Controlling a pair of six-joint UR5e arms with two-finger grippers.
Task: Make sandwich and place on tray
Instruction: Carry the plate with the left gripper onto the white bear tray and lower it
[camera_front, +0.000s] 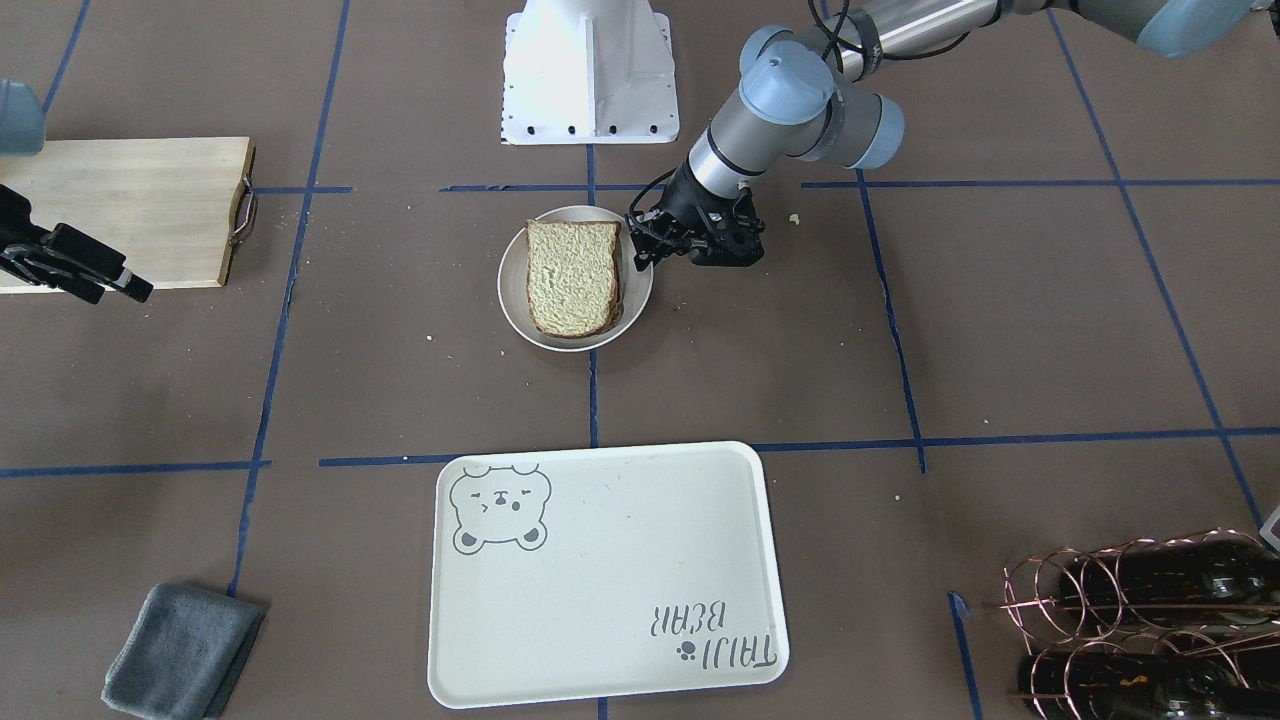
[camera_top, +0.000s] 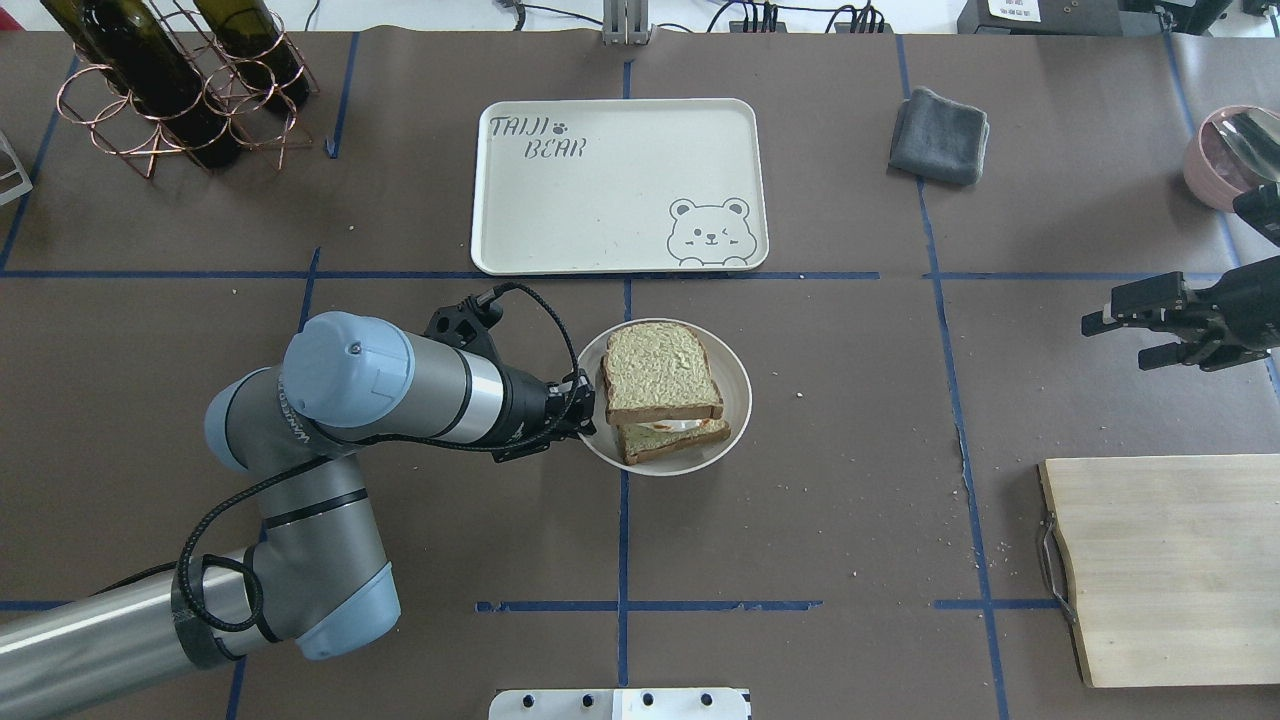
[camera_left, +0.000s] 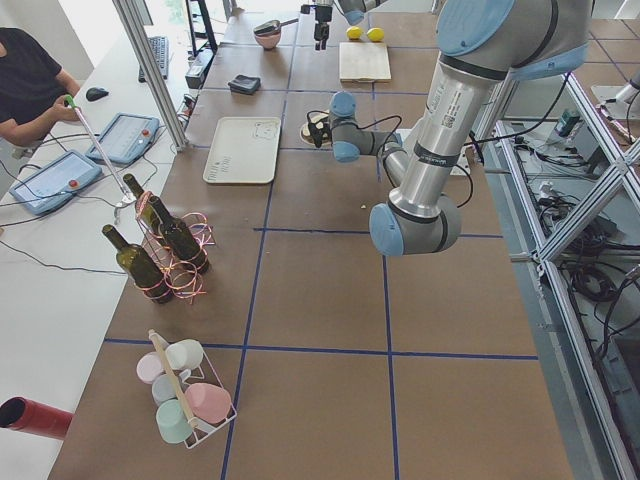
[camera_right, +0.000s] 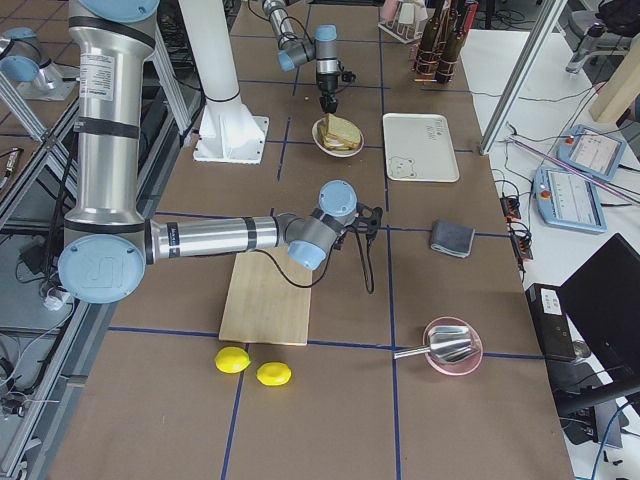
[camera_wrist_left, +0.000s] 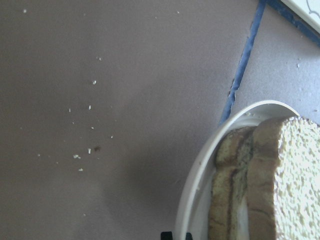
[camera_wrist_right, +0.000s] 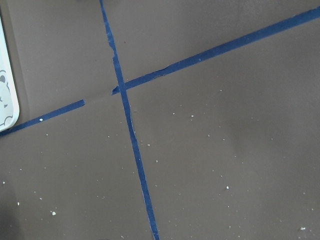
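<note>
The sandwich (camera_top: 660, 372), two tan slices with a bit of white egg between them, lies on a small round white plate (camera_top: 738, 400) at the table's middle. My left gripper (camera_top: 588, 405) is at the plate's left rim and looks shut on it; in the front view the left gripper (camera_front: 640, 243) overlaps the plate (camera_front: 513, 300) beside the sandwich (camera_front: 572, 275). The left wrist view shows the plate's rim (camera_wrist_left: 192, 192) and the bread crusts (camera_wrist_left: 262, 190) close up. The white bear tray (camera_top: 600, 200) lies empty beyond the plate. My right gripper (camera_top: 1125, 340) hangs open and empty far to the right.
A pale wooden cutting board (camera_top: 1170, 570) lies at the near right. A grey cloth (camera_top: 940, 135) lies right of the tray. A copper rack with wine bottles (camera_top: 170, 90) stands at the far left. A pink bowl (camera_top: 1225, 160) sits at the far right edge.
</note>
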